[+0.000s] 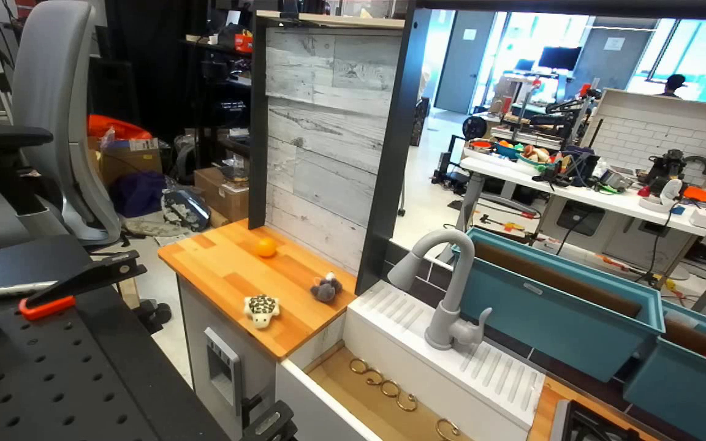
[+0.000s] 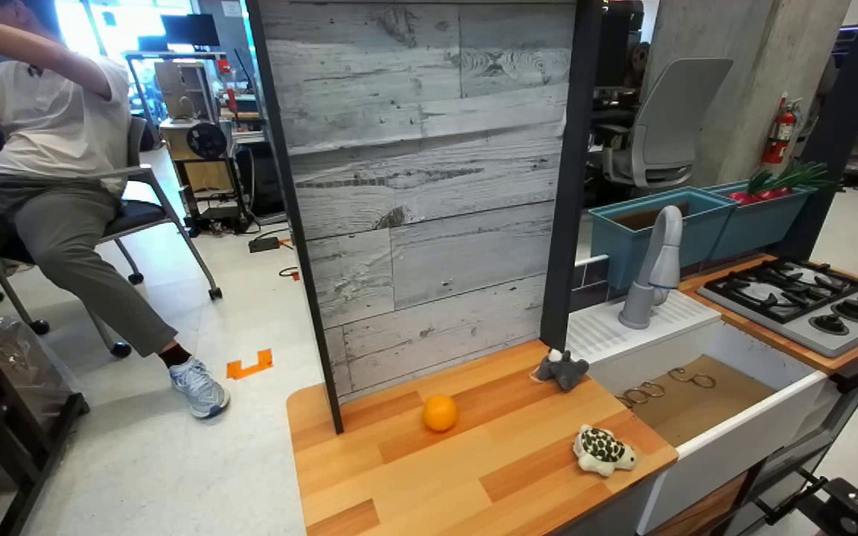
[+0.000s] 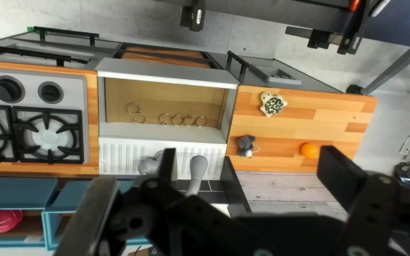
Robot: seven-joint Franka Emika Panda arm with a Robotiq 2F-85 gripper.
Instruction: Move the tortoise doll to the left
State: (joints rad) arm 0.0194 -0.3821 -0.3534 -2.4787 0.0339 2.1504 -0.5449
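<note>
The tortoise doll (image 1: 261, 310) is small, cream-coloured with a dark-mottled shell. It sits on the wooden countertop (image 1: 230, 263), near the front edge and the sink-side end, in both exterior views (image 2: 602, 450). The wrist view shows it from above (image 3: 273, 104), on the countertop half nearest the top of the picture. My gripper (image 3: 248, 156) is open, its black fingers wide apart with nothing between them. It is high above the countertop and sink, apart from the doll. The gripper is out of view in both exterior views.
An orange ball (image 2: 439, 413) and a dark grey plush lump (image 2: 563, 370) lie on the same countertop. A grey plank wall (image 2: 429, 186) stands behind. The sink (image 3: 166, 99), faucet (image 1: 445, 306), stove (image 3: 48, 135) and teal planters (image 1: 561, 300) are alongside.
</note>
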